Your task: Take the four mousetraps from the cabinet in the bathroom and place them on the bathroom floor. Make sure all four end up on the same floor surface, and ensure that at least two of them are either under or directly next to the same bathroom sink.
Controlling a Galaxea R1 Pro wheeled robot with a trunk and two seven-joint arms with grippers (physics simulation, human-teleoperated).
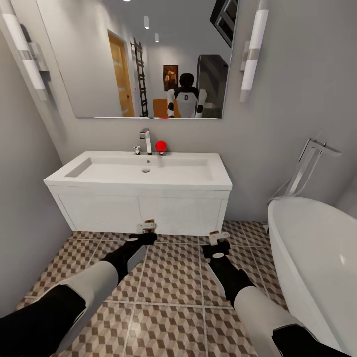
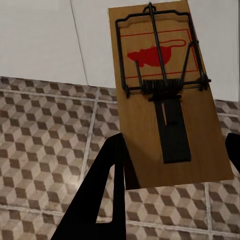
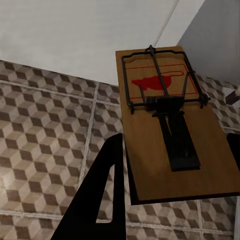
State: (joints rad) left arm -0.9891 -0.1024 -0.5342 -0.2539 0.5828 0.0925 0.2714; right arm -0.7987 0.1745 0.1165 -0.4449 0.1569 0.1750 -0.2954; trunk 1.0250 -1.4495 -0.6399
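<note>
The left tool (image 1: 147,227) hangs low over the bathroom floor (image 1: 168,282), closed on a mousetrap (image 1: 147,225) that sticks out past its tips toward the white vanity (image 1: 139,210). In the left wrist view that mousetrap (image 2: 162,95) lies flat between the dark fingers (image 2: 107,195), its wire bar and red mouse print facing up, with the vanity front beyond its far end and the cube-patterned tiles (image 2: 45,150) below it. Ahead of and above this tool sits the sink (image 1: 141,171), with its chrome tap (image 1: 146,141) and a red ball (image 1: 160,146) at the back edge under the mirror (image 1: 144,54).

The right tool (image 1: 216,237) hovers just beside the left one, a little nearer the bathtub (image 1: 317,267), and it too is clamped on a second mousetrap (image 1: 216,235). In the right wrist view this second mousetrap (image 3: 172,125) rests level between the fingers (image 3: 107,192), with tiles (image 3: 45,130) beneath it and the vanity's corner beyond it.
</note>
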